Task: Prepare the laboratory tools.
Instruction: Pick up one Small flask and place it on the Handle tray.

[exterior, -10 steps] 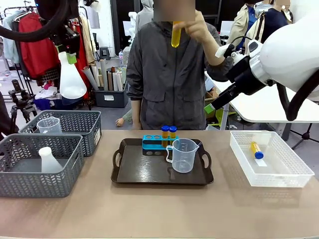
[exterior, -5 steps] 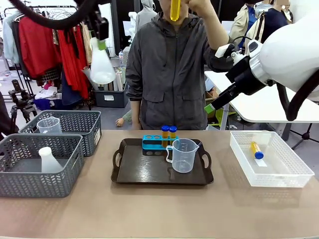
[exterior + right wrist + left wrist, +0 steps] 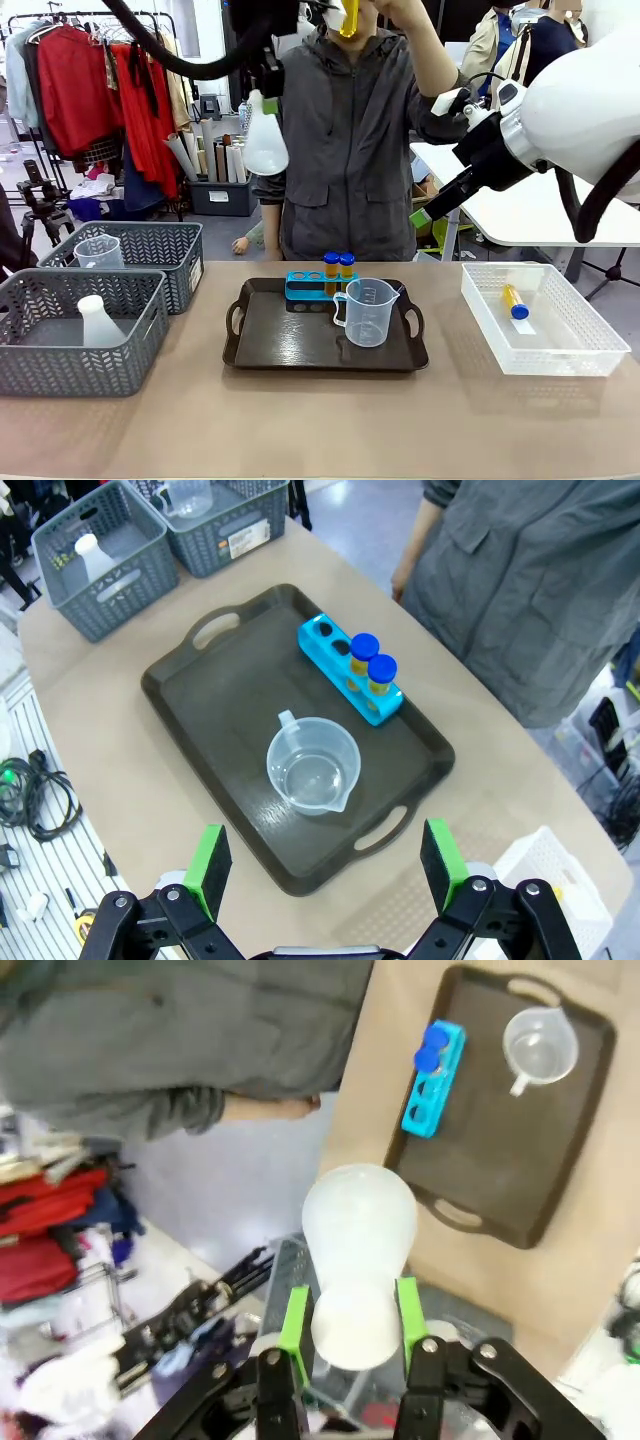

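High over the table's back edge, my left gripper (image 3: 268, 103) is shut on the neck of a translucent white conical flask (image 3: 265, 143). The left wrist view shows the flask (image 3: 360, 1230) clamped between the green pads (image 3: 296, 1320). Below lies the dark tray (image 3: 290, 345) holding a clear beaker (image 3: 368, 312) and a blue rack (image 3: 312, 284) with two blue-capped orange tubes (image 3: 338, 266). The person holds another yellow tube (image 3: 349, 15) up high. My right gripper (image 3: 325, 865) is open and empty, high above the tray (image 3: 220, 700), beaker (image 3: 312, 770) and rack (image 3: 350, 670). It also appears at the right (image 3: 428, 212).
Two grey mesh baskets stand at the left: the near one (image 3: 40, 370) holds a second flask (image 3: 98, 322), the far one (image 3: 160, 245) a second beaker (image 3: 98, 252). A white basket (image 3: 590, 350) at the right holds one orange tube (image 3: 513, 301). The person stands at the far edge.
My left arm has carried the flask rightward from above the grey baskets to near the tray's left end. The person raised the yellow tube higher. The right arm stayed still.
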{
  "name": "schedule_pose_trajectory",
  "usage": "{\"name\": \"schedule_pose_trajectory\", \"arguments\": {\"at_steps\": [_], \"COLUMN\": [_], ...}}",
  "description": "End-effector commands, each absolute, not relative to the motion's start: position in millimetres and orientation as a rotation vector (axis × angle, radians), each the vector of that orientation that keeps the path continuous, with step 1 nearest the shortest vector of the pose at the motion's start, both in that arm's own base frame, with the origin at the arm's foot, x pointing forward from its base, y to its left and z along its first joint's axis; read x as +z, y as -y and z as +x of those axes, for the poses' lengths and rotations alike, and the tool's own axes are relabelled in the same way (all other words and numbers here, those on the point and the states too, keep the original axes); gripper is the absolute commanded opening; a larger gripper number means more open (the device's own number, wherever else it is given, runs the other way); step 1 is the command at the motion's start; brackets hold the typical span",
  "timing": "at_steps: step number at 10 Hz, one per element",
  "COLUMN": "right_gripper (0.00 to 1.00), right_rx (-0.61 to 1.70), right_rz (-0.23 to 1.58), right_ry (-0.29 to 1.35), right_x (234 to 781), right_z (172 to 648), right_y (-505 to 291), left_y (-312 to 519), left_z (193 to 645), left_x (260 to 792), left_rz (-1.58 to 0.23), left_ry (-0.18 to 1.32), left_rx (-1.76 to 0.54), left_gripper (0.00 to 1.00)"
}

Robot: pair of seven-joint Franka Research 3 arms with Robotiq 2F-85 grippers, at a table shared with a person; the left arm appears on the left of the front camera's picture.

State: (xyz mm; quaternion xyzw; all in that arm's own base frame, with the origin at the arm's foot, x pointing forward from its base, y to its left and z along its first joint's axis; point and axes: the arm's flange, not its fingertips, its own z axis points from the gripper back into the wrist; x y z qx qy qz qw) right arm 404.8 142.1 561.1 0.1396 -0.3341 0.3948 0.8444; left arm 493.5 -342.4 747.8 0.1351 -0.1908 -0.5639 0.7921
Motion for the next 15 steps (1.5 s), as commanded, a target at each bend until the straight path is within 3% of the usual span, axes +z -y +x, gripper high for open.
{"name": "schedule_pose_trajectory", "arguments": {"at_steps": [1, 10, 15], "right_gripper": [1.00, 1.00, 1.00], "right_rx": [0.836, 0.836, 0.836], "right_rz": [0.310, 0.310, 0.310], "right_ry": [0.707, 0.707, 0.707], "right_x": [562.1, 562.1, 562.1], "right_z": [404.3, 404.3, 404.3], "right_y": [-141.5, -141.5, -141.5], "left_y": [365.9, 400.6, 387.9], "left_z": [512.9, 521.0, 514.5], "left_x": [758.1, 651.1, 649.3], "left_rz": [0.285, 0.125, 0.081], "left_ry": [0.403, 0.179, 0.152], "left_rx": [-1.305, -1.437, -1.415], "left_gripper": [0.00, 0.00, 0.00]}}
